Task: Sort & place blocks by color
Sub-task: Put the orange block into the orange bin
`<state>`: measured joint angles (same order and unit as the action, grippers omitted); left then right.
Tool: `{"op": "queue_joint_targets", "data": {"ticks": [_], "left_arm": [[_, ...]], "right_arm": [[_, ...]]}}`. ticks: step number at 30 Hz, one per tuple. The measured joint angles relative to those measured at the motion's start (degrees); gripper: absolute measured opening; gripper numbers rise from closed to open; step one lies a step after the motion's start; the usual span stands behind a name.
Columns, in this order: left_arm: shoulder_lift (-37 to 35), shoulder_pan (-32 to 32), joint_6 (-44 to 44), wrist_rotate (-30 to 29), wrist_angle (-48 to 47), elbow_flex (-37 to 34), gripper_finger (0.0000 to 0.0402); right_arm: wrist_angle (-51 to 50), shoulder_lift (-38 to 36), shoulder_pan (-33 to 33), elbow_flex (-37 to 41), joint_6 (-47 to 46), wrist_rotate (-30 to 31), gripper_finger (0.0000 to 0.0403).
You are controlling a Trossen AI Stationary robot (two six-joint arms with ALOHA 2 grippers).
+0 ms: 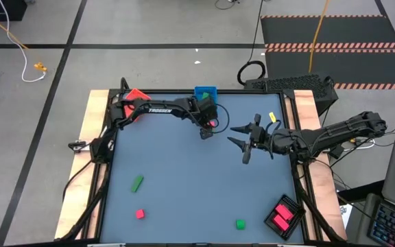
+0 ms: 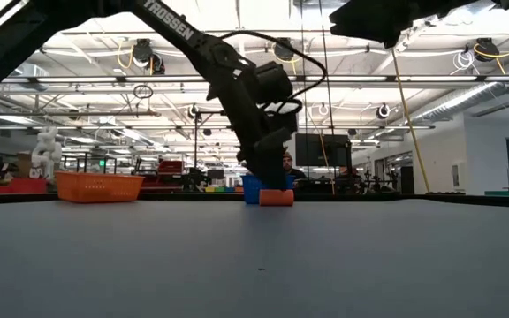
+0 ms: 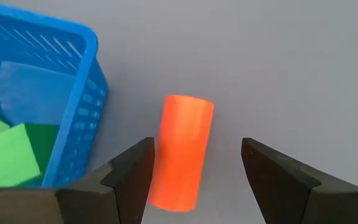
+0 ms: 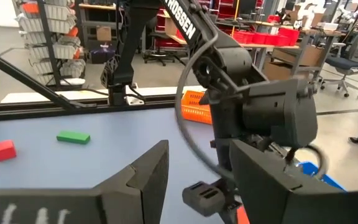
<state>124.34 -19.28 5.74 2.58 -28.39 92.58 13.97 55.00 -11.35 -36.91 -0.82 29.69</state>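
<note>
An orange-red bar (image 3: pixel 182 149) lies flat on the table beside the blue tray (image 3: pixel 82 81), which holds green blocks (image 3: pixel 11 155). My left gripper (image 3: pixel 196 177) is open and low over the bar, pointing steeply down. One finger stands on each long side of the bar, which lies nearer one finger. From table height, the left gripper (image 2: pixel 268 177) stands just above the bar (image 2: pixel 277 197). My right gripper (image 1: pixel 241 142) hangs open above the table's middle right, holding nothing. A green bar (image 1: pixel 137 182), a red cube (image 1: pixel 140 214) and a green cube (image 1: pixel 240 224) lie near the front.
A red tray (image 1: pixel 137 95) stands at the far left corner. A black tray (image 1: pixel 284 215) with pink blocks sits at the near right. A small yellow tag is on the right arm's cable. Bare table stretches between the two arms and the front blocks.
</note>
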Motion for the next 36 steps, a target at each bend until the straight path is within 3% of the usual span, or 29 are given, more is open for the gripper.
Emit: {"op": "queue_joint_targets", "data": {"ticks": [8,17,21,23,31,36], "left_arm": [[1.8,0.5,1.0,-4.2,0.3,0.0,0.0241],[1.8,2.4,1.0,-3.7,-2.4,0.1,0.0241],[1.8,4.3,1.0,3.5,-4.3,0.0,0.0241],[1.8,5.7,0.5,4.3,-4.6,0.0,0.0241],[0.0,8.6,-4.5,0.4,-1.3,0.1,0.0241],[-0.9,8.5,-14.7,5.4,6.3,0.2,0.0241]], "right_arm": [[-0.6,0.0,0.0,0.0,0.0,0.0,0.0164],[-0.8,0.0,0.0,0.0,0.0,0.0,0.0164],[-0.9,0.0,0.0,0.0,0.0,0.0,0.0164],[-0.9,0.0,0.0,0.0,0.0,0.0,0.0164],[-1.0,0.0,0.0,0.0,0.0,0.0,0.0164],[-1.1,0.0,0.0,0.0,-0.4,-1.5,0.0164]]}}
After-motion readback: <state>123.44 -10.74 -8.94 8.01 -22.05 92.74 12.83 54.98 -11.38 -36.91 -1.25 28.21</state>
